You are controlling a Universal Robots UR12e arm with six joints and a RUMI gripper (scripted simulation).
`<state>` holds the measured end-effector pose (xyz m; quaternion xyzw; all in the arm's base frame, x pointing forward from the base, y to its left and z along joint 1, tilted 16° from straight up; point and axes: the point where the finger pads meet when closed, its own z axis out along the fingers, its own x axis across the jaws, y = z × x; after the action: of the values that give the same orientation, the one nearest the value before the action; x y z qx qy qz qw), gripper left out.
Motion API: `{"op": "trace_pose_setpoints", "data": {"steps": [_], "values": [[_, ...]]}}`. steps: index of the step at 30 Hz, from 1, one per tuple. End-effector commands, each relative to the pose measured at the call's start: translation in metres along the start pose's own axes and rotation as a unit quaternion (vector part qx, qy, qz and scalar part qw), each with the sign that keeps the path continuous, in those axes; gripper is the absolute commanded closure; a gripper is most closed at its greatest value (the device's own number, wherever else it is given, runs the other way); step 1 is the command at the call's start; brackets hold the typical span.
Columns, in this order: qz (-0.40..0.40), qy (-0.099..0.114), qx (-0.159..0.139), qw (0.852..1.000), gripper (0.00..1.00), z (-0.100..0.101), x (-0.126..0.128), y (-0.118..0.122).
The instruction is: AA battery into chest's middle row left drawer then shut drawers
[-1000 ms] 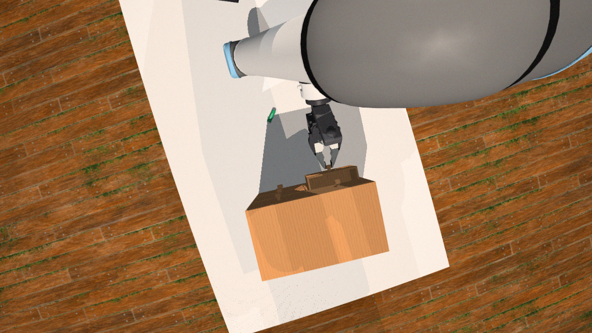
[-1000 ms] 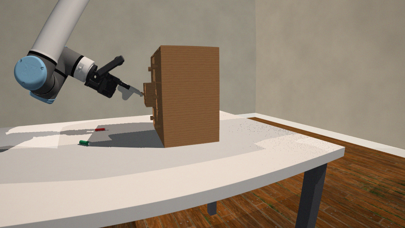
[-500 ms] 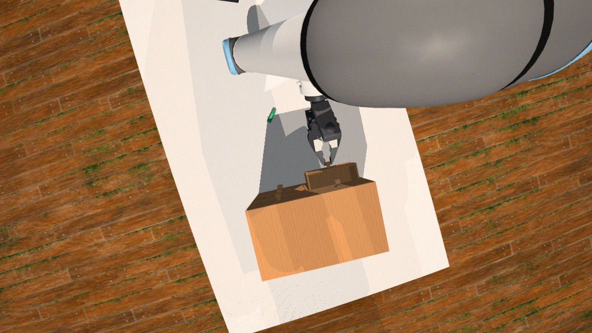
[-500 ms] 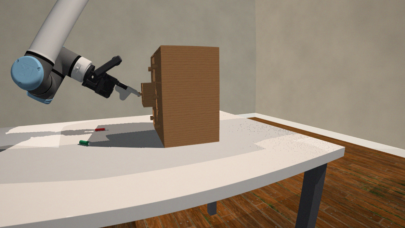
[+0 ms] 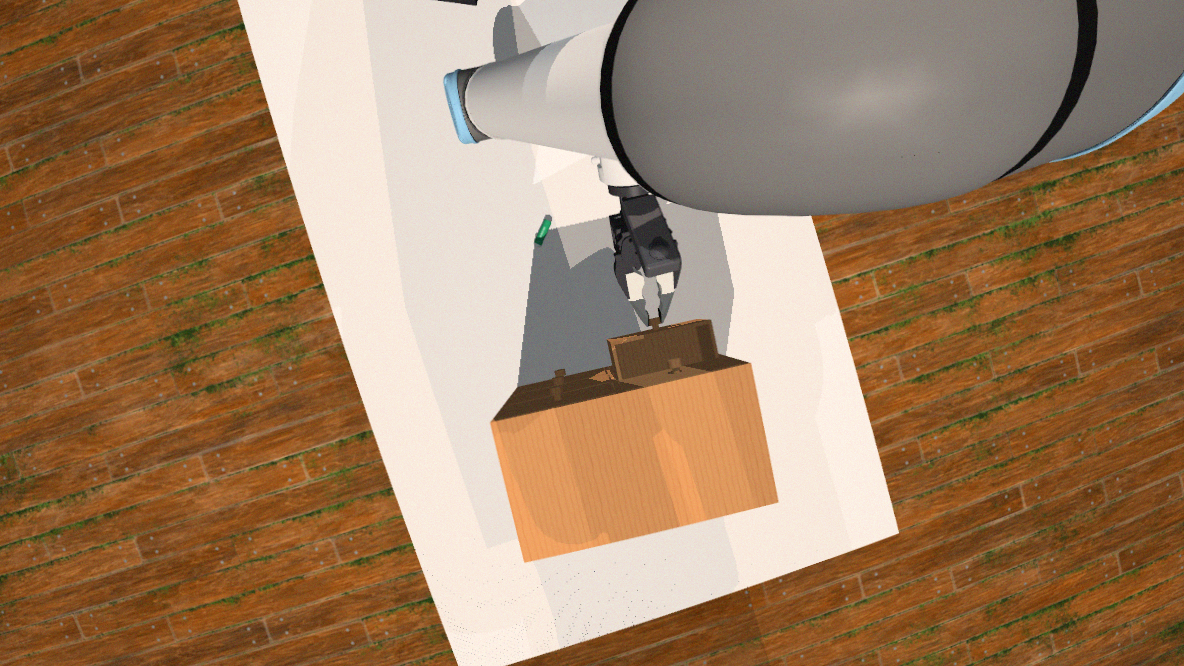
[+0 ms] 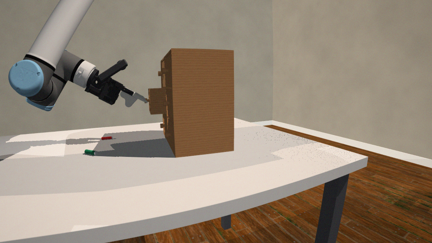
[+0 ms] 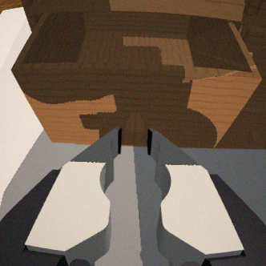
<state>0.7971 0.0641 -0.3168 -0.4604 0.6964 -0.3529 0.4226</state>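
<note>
Gripper (image 5: 654, 319) (image 6: 146, 101) (image 7: 134, 130): narrow, fingertips either side of the knob (image 5: 654, 323) (image 6: 147, 100) (image 7: 134, 129), gripping it; tilted down toward the chest.
Drawer (image 5: 662, 331) (image 6: 157, 101) (image 7: 152, 96): left one, middle row, as one faces the front; partly out, inside visible from the wrist, light and shadow across its floor.
Chest (image 5: 637, 455) (image 6: 203, 102) (image 7: 256, 124): upright on the table (image 5: 856, 497) (image 6: 181, 216) (image 7: 12, 48).
Green cell (image 5: 542, 230) (image 6: 89, 152): lying on the table out in front of the chest, well apart from the gripper.
Red cell (image 6: 106, 138): also lying on the table before the chest; hidden from above.
AA battery: on the table if one of these two; which one, cannot tell.
Arm (image 5: 827, 107) (image 6: 60, 33): reaching in from the drawer side, covering part of the table from above.

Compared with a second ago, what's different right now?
The open drawer has slid further out of the chest, and the tool has backed away from the chest with it, its fingers still closed on the drawer's knob. Nothing was newly grabbed or let go. The chest and the green and red cylinders stayed put.
</note>
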Motion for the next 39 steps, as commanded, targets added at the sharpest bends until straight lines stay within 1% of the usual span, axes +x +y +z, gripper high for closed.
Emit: {"op": "trace_pose_setpoints", "data": {"steps": [1, 39], "values": [[0.0, 0.0, 0.0, 1.0, 0.93, -0.0025, -0.0001, 0.0008], [0.0, 0.0, 0.0, 1.0, 0.93, -0.0121, -0.0001, 0.0063]]}}
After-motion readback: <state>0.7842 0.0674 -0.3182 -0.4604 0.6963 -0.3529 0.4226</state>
